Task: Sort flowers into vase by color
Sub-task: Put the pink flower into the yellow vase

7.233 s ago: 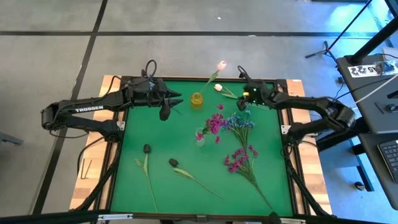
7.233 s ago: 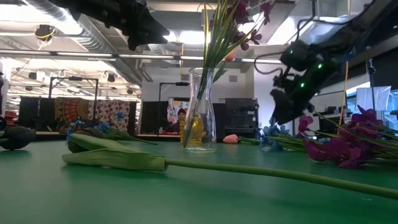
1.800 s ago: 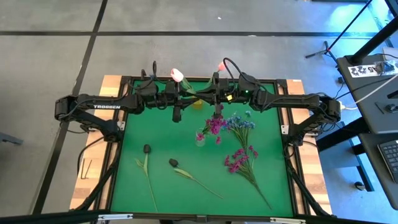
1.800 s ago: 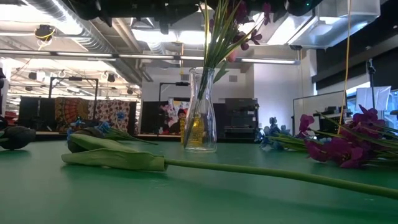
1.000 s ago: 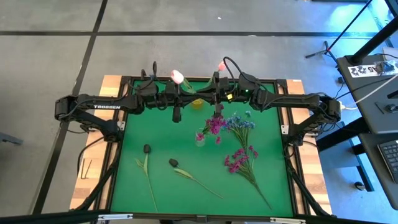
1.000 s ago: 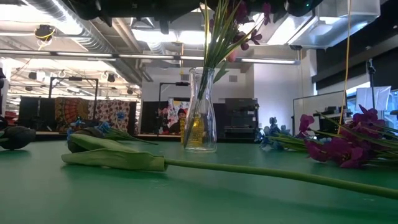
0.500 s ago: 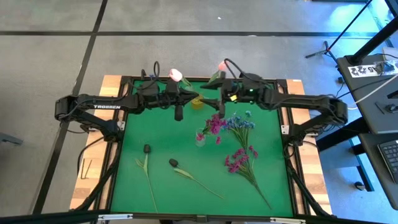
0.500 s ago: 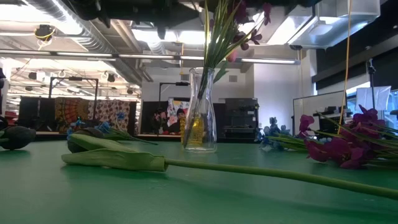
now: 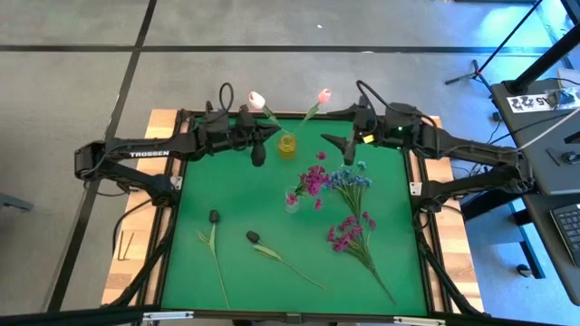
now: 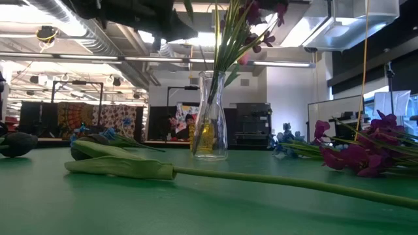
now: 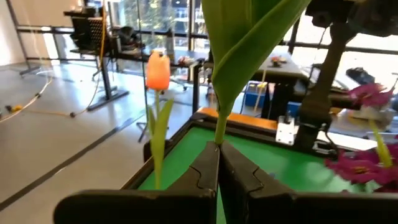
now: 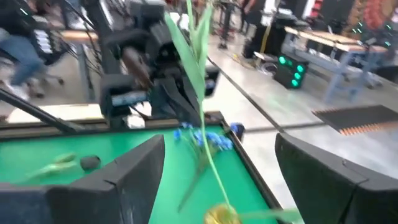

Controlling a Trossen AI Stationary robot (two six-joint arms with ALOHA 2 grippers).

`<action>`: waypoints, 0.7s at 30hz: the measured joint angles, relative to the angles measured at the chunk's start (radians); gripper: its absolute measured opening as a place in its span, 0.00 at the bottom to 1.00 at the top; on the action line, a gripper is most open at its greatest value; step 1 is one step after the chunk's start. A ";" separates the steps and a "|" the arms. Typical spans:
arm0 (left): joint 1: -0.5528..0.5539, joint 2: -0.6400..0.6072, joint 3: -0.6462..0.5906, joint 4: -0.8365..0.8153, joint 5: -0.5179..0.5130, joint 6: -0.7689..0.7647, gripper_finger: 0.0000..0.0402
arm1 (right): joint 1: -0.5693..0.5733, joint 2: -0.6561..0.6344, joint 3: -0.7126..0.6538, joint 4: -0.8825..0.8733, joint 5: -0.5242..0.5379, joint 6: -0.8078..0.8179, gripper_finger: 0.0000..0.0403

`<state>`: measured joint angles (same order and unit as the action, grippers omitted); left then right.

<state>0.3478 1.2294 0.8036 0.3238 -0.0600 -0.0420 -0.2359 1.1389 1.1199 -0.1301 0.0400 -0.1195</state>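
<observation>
My left gripper (image 9: 270,134) is over the far middle of the table, beside the small yellow vase (image 9: 287,145), and is shut on a white-pink tulip (image 9: 256,100). A second pink tulip (image 9: 323,95) stands in that vase. My right gripper (image 9: 333,145) hangs open to the vase's right, with nothing between its fingers (image 12: 143,168). A clear vase (image 10: 210,117) at mid-table holds magenta flowers (image 9: 310,181). Blue flowers (image 9: 349,177), magenta flowers (image 9: 349,234) and two dark buds (image 9: 214,217) (image 9: 253,237) lie flat on the green mat. My left gripper pinches the tulip's green stem (image 11: 219,134) between its two fingertips, below the leaves (image 11: 242,37). It comes roughly level from the table's left, across the stem. The tulip stands tilted, bud up, and its lower stem (image 12: 214,180) runs down to the yellow vase (image 12: 221,214).
A dark tulip (image 10: 117,163) lies across the near part of the mat, its long stem running toward the right. A black frame (image 9: 177,181) runs round the mat. Bare green mat (image 9: 227,181) shows on the left.
My right gripper has opened, let go of the tulip's stem and drawn back toward the table's right edge. My left gripper has closed on the stem, and the tulip's bud has swung a little toward the far edge.
</observation>
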 joint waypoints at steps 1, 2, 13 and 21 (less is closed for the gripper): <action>0.006 0.003 0.000 -0.009 -0.001 0.000 0.00 | 0.000 -0.005 -0.006 -0.009 0.020 -0.002 0.76; 0.010 0.006 0.000 -0.023 -0.005 0.000 0.00 | 0.000 -0.010 -0.017 -0.008 0.041 -0.002 0.76; 0.047 0.008 0.000 -0.097 -0.033 -0.001 0.00 | -0.029 -0.120 -0.225 0.147 0.084 0.041 0.76; 0.054 0.017 0.000 -0.115 -0.001 -0.020 0.00 | -0.075 -0.232 -0.453 0.329 0.068 0.144 0.76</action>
<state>0.4019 1.2466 0.8040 0.2091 -0.0612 -0.0619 -0.3106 0.9070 0.6670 0.1986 0.1084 0.0246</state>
